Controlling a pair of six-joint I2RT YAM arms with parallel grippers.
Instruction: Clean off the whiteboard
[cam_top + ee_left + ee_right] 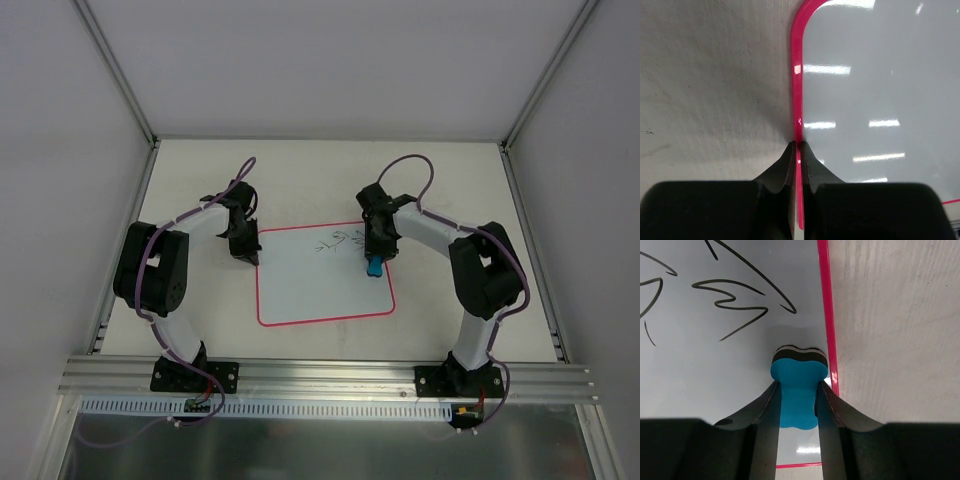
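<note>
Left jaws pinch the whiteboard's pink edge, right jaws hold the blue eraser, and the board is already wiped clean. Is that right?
Not quite. The whiteboard is not clean: the right wrist view shows dark scribbles beside the blue eraser. The rest stands: the left gripper shuts its jaws on the pink edge and the right gripper on the eraser.

- The left arm (200, 218) and right arm (430, 225) had white shells and bulky black joints;
- thin purple cables (412, 158) looped along both;
- black base plates (195, 377) sat beside small green circuit boards;
- the left claw (798, 149) and right claw (798, 386) had matte black, tapered fingers.
</note>
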